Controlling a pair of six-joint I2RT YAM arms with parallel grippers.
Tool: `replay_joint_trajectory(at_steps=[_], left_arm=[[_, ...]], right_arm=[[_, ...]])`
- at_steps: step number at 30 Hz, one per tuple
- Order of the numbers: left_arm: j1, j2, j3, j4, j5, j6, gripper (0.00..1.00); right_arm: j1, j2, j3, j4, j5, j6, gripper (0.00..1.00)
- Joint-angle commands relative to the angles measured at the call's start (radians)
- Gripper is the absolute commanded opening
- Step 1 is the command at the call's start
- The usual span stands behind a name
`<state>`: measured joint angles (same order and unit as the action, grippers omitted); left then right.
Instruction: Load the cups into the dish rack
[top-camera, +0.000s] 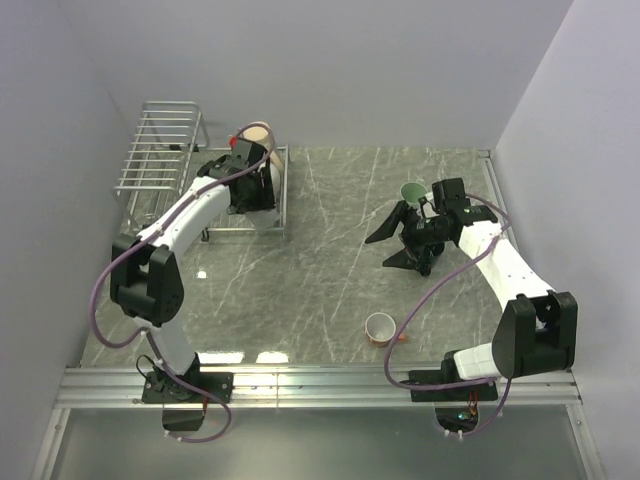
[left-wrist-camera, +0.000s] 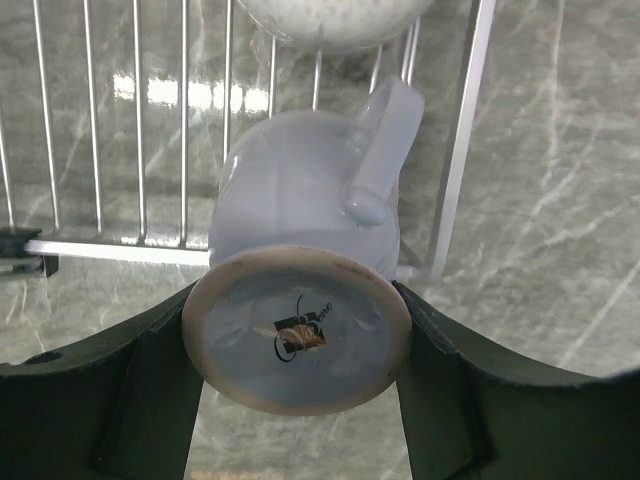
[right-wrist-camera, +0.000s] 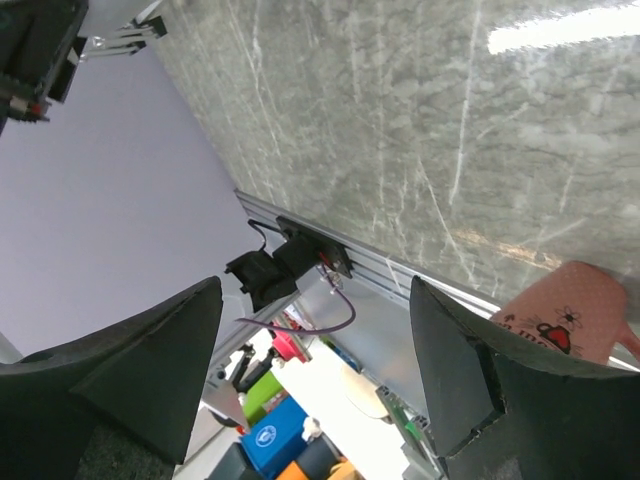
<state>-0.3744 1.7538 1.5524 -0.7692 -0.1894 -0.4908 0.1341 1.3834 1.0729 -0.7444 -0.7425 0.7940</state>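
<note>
Up at ten o'clock on the table (top-camera: 320, 290), the left gripper (left-wrist-camera: 297, 385) pinches the pale blue mug (left-wrist-camera: 300, 210) at its base, over the wires of the dish rack (top-camera: 160, 150) — a beige mug (top-camera: 256, 133) sits just beyond. Toward two o'clock the right gripper (top-camera: 392, 246) hangs spread wide, holding nothing, beside the pale green mug (top-camera: 412, 191) — the small orange-red cup (top-camera: 380, 328) stands at five o'clock.

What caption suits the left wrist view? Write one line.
Left claw grips a pale blue mug by its base, with the dish rack behind it.
</note>
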Motion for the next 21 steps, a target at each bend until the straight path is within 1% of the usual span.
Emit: replay_joint_trajectory(at_steps=[1,10,11,12,13,15,16,18,19,21], left_arm=[[0.002,0.016,0.092,0.015,-0.027,0.009,0.00],[0.002,0.099,0.143,0.008,0.008,0.008,0.00],[0.000,0.102,0.147,0.008,0.016,0.009,0.01],[0.000,0.104,0.152,0.007,0.025,0.008,0.04],[0.000,0.104,0.153,0.014,0.034,0.009,0.13],[0.002,0.102,0.155,0.028,0.065,0.009,0.23],[0.000,0.101,0.153,0.036,0.074,0.012,0.34],[0.000,0.104,0.159,0.030,0.082,0.003,0.43],[-0.001,0.102,0.163,0.033,0.090,0.004,0.51],[-0.001,0.099,0.167,0.030,0.094,-0.005,0.58]], right_arm=[[-0.022,-0.034,-0.013,-0.013,0.008,-0.027,0.82],[-0.034,-0.027,-0.010,-0.012,0.003,-0.035,0.81],[-0.034,-0.024,-0.011,-0.012,0.003,-0.035,0.81],[-0.034,-0.023,-0.013,-0.009,0.002,-0.035,0.81],[-0.034,-0.023,-0.014,-0.007,0.000,-0.035,0.81],[-0.034,-0.017,-0.017,-0.003,-0.003,-0.036,0.81],[-0.034,-0.015,-0.019,-0.001,-0.004,-0.038,0.81],[-0.034,-0.012,-0.021,-0.004,-0.003,-0.042,0.81],[-0.034,-0.014,-0.022,-0.004,-0.003,-0.042,0.81],[-0.034,-0.014,-0.021,-0.009,0.000,-0.049,0.81]])
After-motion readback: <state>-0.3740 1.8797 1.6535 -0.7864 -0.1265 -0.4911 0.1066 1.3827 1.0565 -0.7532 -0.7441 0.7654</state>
